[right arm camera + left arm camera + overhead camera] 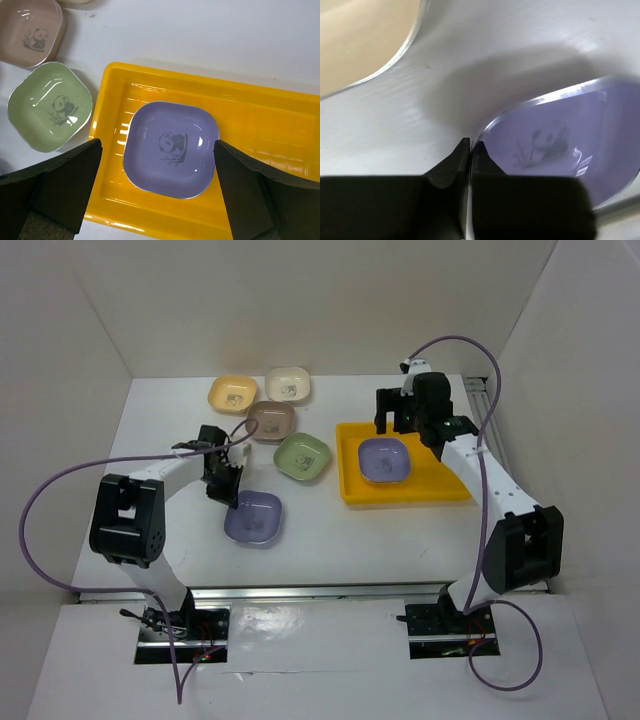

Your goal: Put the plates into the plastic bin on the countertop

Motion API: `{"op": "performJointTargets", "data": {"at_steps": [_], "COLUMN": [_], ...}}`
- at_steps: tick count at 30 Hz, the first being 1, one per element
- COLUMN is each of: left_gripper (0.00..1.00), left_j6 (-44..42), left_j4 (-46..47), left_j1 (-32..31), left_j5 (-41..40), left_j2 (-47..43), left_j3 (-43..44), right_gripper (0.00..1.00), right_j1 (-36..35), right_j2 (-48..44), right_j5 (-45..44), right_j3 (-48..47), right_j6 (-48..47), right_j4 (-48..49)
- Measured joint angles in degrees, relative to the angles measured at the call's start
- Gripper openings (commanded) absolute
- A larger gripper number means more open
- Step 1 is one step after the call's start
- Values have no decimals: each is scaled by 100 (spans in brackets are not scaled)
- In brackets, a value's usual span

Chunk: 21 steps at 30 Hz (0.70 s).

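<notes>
Since every dish has to end up in the tray, the piece in hand is the pale lilac rounded-square shallow plate (253,517) with a panda print at its centre. It lies flat on the plain white matte countertop (330,550), well to the left of the bin. The left gripper (470,145) has its black fingertips (449,167) drawn almost together at that plate's far-left rim, and the left wrist view suggests they are nipping the thin edge, a sensible hold because so shallow a dish offers nothing else to grasp. I judge that a lift and a carry to the right come next, and that so slight a pinch may let the plate tip or slip. A second lilac plate (385,460) sits flat inside the shallow bright yellow-orange plastic bin (445,478), toward its left half, which leaves room beside it. Directly above it the right gripper (156,144) hangs with jaws spread wide and nothing between them. Farther back, a green plate (302,456), a brown plate (270,420), a yellow plate (233,392) and a cream plate (288,385) wait in a cluster on the countertop
</notes>
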<state>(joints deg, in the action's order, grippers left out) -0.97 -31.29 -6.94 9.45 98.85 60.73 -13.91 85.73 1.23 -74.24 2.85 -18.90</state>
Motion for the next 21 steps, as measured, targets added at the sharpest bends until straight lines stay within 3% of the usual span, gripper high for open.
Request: {"op": "performJointTargets", "data": {"at_steps": [1,6,11,16,21], "left_gripper": [0,0,0,0,0], "left_j6": [-9,-273,-533,-614,-555], "left_j4": [-42,-219,-798,-1338,-1373], "left_j1": [0,-13,-24,-74,-87], "left_j5": [72,282,219,142,70], "left_j2": [-50,-352,-767,-772,-494], "left_j3": [-11,-94,7,1178,2430], "right_gripper": [100,100,100,100,100], "right_j1": [-2,-111,-957,-2271,-2881], "right_j2": [-7,-7,109,463,907], "right_j5": [-2,111,387,719,800], "right_j3": [0,-13,-238,-310,-352], "right_j6": [-2,-20,33,275,525], "right_j4": [0,-52,-37,238,372]}}
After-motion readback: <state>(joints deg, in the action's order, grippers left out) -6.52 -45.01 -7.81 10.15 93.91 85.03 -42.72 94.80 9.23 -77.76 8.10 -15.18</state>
